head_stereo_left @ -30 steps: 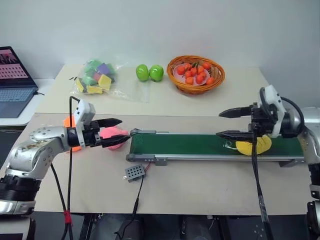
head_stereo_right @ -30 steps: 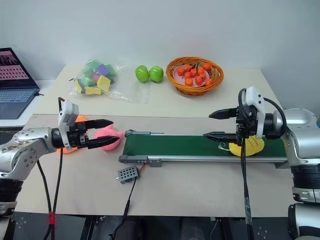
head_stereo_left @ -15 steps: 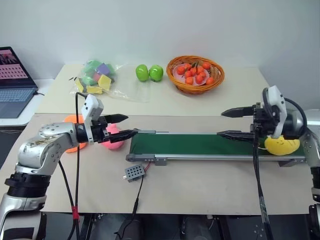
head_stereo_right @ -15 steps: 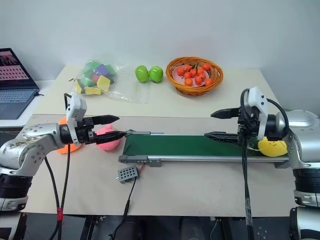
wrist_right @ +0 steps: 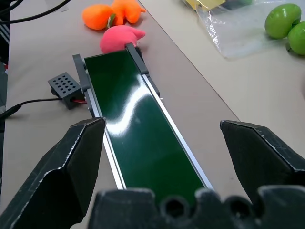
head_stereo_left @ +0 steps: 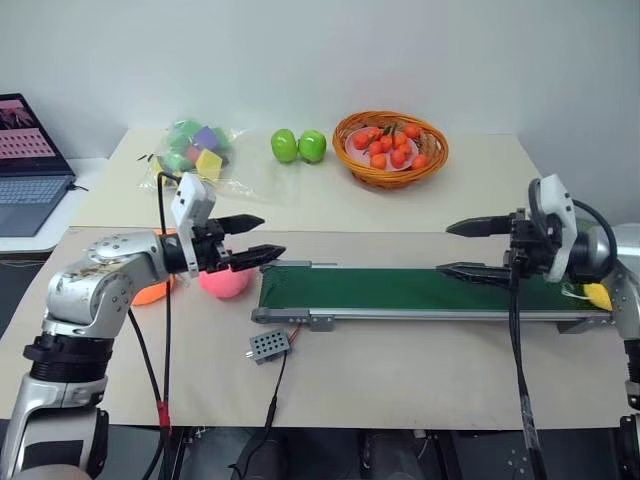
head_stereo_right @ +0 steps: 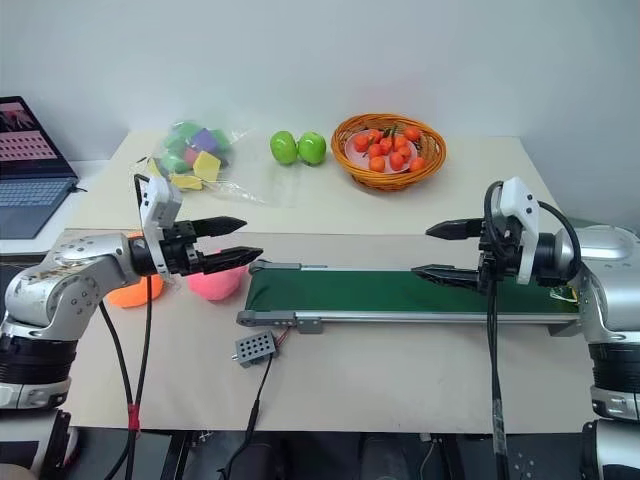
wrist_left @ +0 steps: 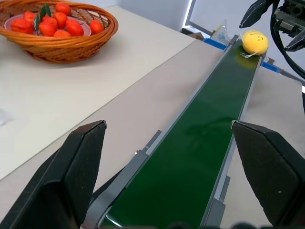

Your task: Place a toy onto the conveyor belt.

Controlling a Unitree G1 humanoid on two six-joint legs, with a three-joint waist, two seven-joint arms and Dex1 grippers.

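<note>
The yellow toy (wrist_left: 255,41) lies at the far right end of the dark-green conveyor belt (head_stereo_left: 400,288); in the head views only a yellow sliver of the toy (head_stereo_left: 598,295) shows behind my right wrist. My right gripper (head_stereo_left: 445,250) hovers open over the belt's right half, pointing left, with nothing between its fingers. At the belt's left end my left gripper (head_stereo_left: 270,238) is also open and empty, pointing right, just above the pink plush (head_stereo_left: 225,282). In its wrist view the left gripper (wrist_left: 167,125) looks straight down the belt.
An orange plush (head_stereo_left: 150,292) lies left of the pink one. A small black box (head_stereo_left: 270,345) with a cable sits in front of the belt. On the back table are a fruit basket (head_stereo_left: 391,148), two green apples (head_stereo_left: 298,146) and a bag of blocks (head_stereo_left: 195,152); a laptop (head_stereo_left: 28,160) stands far left.
The yellow toy has travelled right along the belt, from under my right gripper to the belt's end. My left gripper has shifted right and slightly up, past the pink plush. The right gripper held still.
</note>
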